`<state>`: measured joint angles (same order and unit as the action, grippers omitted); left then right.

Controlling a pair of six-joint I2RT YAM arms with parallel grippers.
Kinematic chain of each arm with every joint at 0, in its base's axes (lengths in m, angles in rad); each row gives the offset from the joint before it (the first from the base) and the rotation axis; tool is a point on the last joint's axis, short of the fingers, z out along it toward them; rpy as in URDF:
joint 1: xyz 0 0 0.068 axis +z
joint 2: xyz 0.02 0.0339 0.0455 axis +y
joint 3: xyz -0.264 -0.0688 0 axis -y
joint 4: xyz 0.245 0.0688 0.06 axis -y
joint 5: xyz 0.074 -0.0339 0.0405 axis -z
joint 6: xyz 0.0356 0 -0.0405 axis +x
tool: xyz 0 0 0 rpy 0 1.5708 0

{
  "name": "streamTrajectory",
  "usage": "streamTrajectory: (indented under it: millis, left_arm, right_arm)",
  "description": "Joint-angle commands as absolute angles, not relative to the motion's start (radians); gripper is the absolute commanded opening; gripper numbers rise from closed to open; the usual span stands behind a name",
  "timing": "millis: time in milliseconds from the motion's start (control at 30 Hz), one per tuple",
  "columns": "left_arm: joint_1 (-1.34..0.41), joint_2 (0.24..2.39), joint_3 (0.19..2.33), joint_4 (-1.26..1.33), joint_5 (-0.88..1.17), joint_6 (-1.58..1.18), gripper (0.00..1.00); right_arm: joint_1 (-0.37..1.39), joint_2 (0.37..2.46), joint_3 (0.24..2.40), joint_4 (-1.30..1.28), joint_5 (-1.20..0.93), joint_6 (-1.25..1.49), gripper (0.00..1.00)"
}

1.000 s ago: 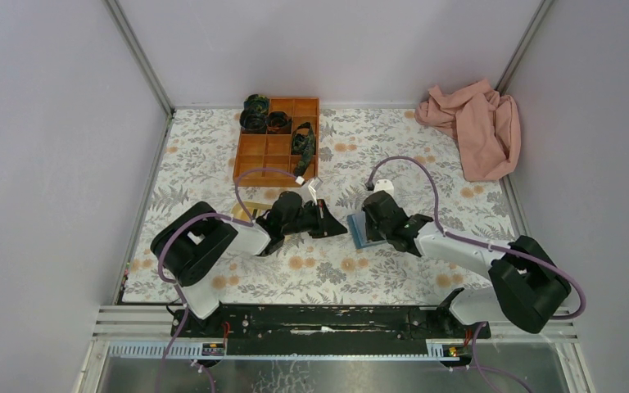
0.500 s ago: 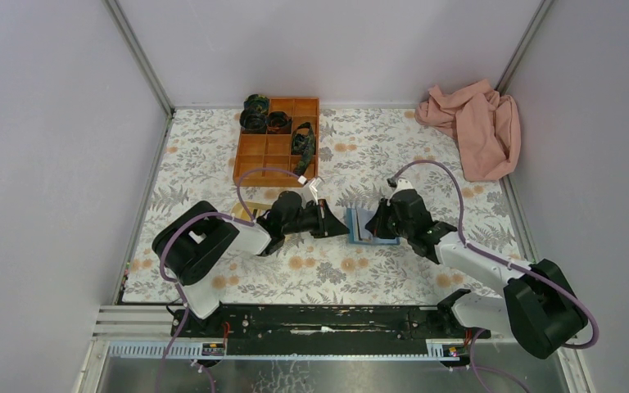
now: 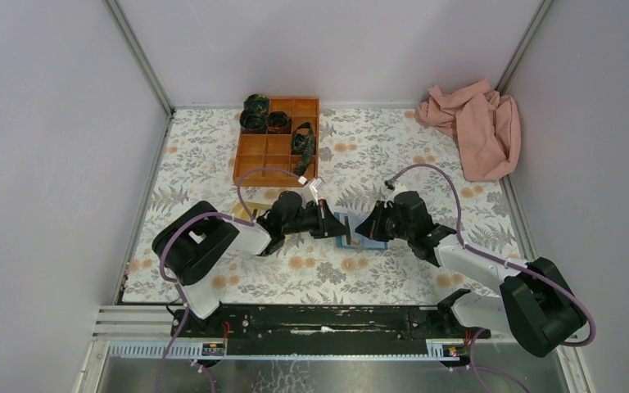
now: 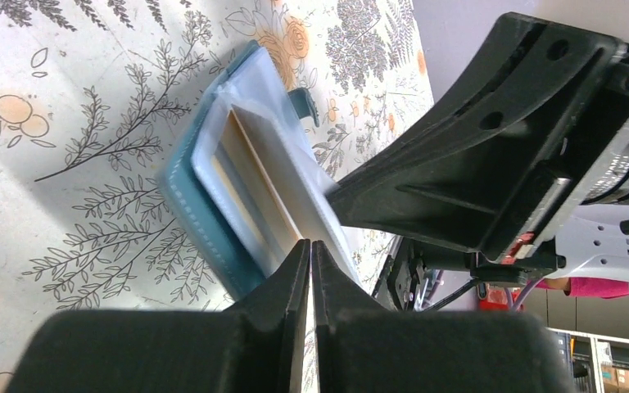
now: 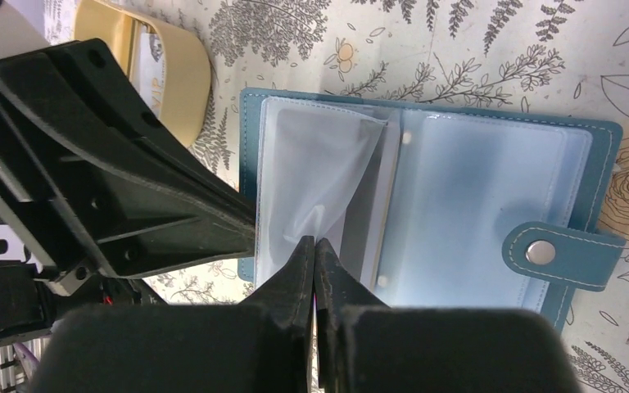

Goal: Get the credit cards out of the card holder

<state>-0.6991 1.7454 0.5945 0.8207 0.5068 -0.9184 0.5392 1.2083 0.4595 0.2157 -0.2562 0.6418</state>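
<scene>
The light-blue card holder [image 3: 350, 237] lies open on the floral table between my two grippers. In the right wrist view it [image 5: 491, 188] shows clear sleeves and a snap tab. My right gripper [image 5: 314, 242] is shut on one clear sleeve [image 5: 319, 172], which is lifted and creased. A grey card face [image 5: 366, 214] shows behind that sleeve. My left gripper [image 4: 310, 244] is shut and empty, its tips at the holder's teal edge [image 4: 187, 201]. A thin tan card edge [image 4: 254, 182] stands between the sleeves. In the top view the left gripper [image 3: 337, 228] and the right gripper [image 3: 364, 232] nearly meet.
A yellow oval tray [image 5: 168, 61] lies just beyond the holder, by the left arm. An orange compartment tray [image 3: 277, 141] with dark rolled items stands at the back. A pink cloth [image 3: 475, 127] lies at the back right. Walls close in on both sides.
The card holder stayed lying on the table. It shifted left toward my left gripper. My right arm swung out and reached in again.
</scene>
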Motion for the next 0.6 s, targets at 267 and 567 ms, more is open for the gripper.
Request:
streamTrajectory:
  millis: [267, 567]
  left_arm:
    - [-0.695, 1.719, 0.657, 0.677, 0.402, -0.852, 0.08]
    - [-0.755, 1.809, 0.751, 0.586, 0.338, -0.853, 0.07]
  right_arm:
    - [0.523, 1.171, 0.459, 0.283, -0.305, 0.655, 0.0]
    - [0.522, 1.211, 0.456, 0.303, -0.342, 0.642, 0.0]
